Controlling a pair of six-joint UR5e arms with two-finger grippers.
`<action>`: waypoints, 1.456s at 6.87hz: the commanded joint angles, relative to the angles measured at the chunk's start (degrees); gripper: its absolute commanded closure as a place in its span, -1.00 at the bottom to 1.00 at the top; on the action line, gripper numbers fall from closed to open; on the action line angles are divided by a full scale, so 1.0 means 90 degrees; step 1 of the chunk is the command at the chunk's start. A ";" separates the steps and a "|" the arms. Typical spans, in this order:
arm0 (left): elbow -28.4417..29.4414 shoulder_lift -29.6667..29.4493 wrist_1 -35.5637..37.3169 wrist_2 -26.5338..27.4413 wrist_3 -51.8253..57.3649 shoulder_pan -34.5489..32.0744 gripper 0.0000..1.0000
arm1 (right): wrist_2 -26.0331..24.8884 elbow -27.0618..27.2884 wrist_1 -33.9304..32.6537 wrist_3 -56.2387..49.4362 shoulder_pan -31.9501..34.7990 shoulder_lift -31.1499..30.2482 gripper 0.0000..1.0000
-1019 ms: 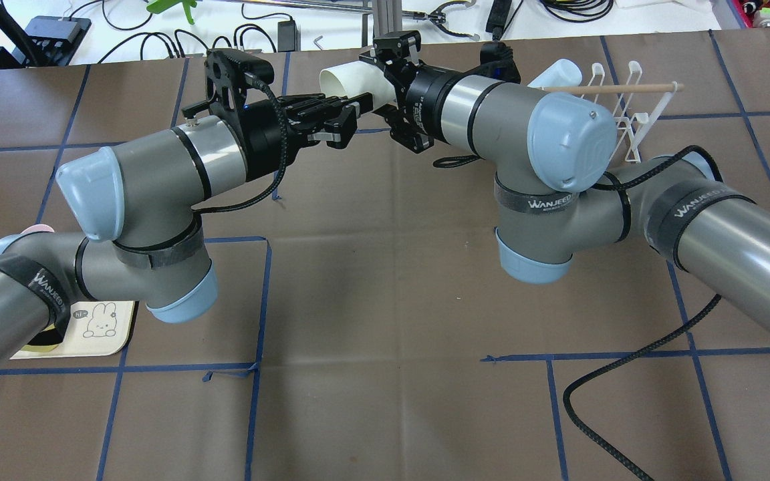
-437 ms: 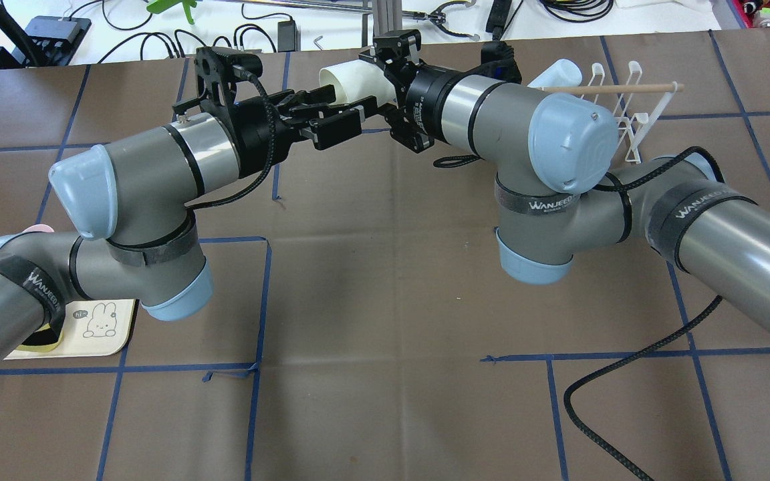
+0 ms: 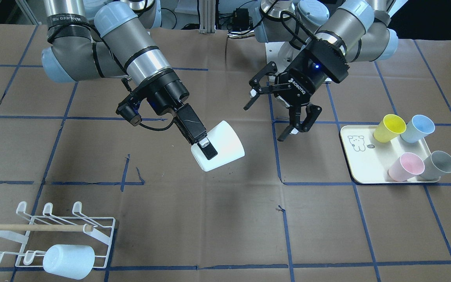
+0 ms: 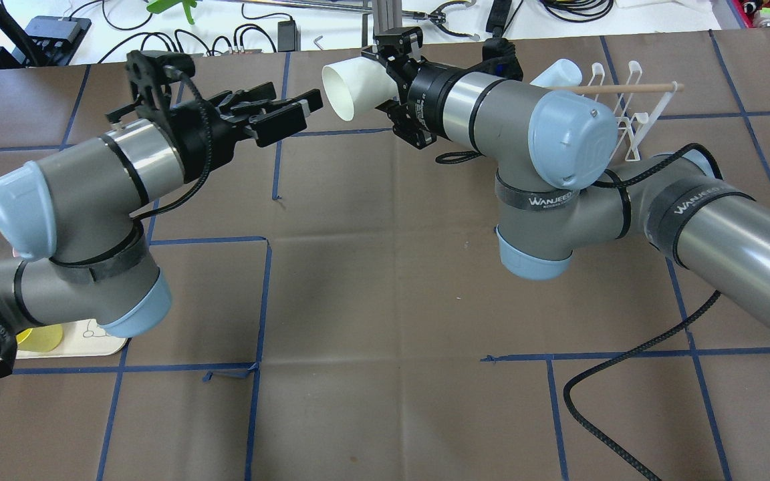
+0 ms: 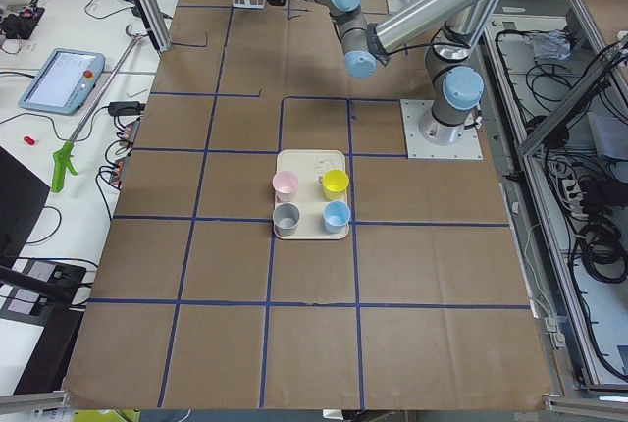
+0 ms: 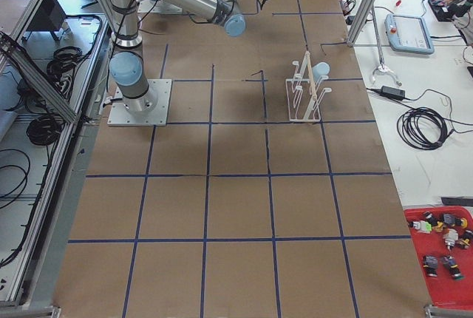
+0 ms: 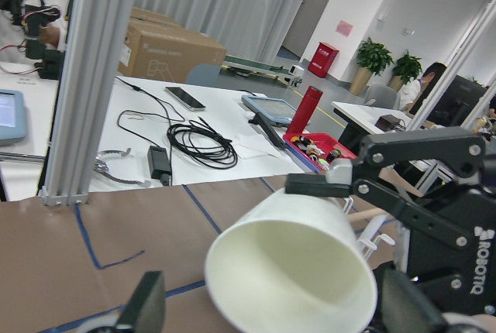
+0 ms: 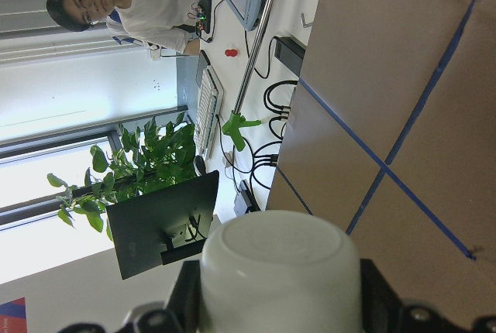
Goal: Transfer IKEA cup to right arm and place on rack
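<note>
The white IKEA cup [image 3: 225,147] hangs on its side above the table, mouth turned toward my left arm. My right gripper [image 3: 206,148] is shut on the cup near its base, one finger [image 3: 209,150] lying along the outer wall. The overhead view shows the cup [image 4: 348,90] at the right gripper [image 4: 392,80]. My left gripper [image 4: 305,112] is open and apart from the cup, holding nothing. In the left wrist view the cup's open mouth [image 7: 291,271] faces me. The white wire rack [image 3: 92,231] stands at the table's edge, beyond the right arm [image 4: 532,127].
A pale blue cup [image 3: 68,261] lies on the rack below its wooden dowel [image 3: 33,227]. The cream tray [image 3: 360,160] beside the left arm holds yellow [image 3: 389,127], blue [image 3: 417,128], pink [image 3: 405,166] and grey [image 3: 439,164] cups. A black cable [image 4: 625,361] trails near the right arm.
My left arm has drawn back to the left, so its open gripper is now clear of the cup. The right gripper keeps the cup, almost in the same place.
</note>
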 commanded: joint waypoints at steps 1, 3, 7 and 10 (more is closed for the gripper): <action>0.0060 0.0439 -0.1222 0.0206 0.0038 0.0539 -0.98 | -0.0110 -0.0217 -0.0001 -0.0532 -0.0345 0.0031 0.66; 0.1295 0.0266 -0.3560 0.1928 0.0048 0.0473 -0.98 | -0.0497 -0.0286 -0.0147 -0.1942 -0.0931 0.0051 0.81; 0.3368 0.0245 -0.9525 0.4285 0.0000 -0.0219 -0.97 | -0.1331 -0.0423 -0.0284 -0.6311 -0.1848 0.0285 0.83; 0.3842 0.0254 -1.1348 0.5100 -0.0049 -0.0309 -0.99 | -0.1370 -0.0432 -0.0635 -0.9138 -0.2669 0.0518 0.83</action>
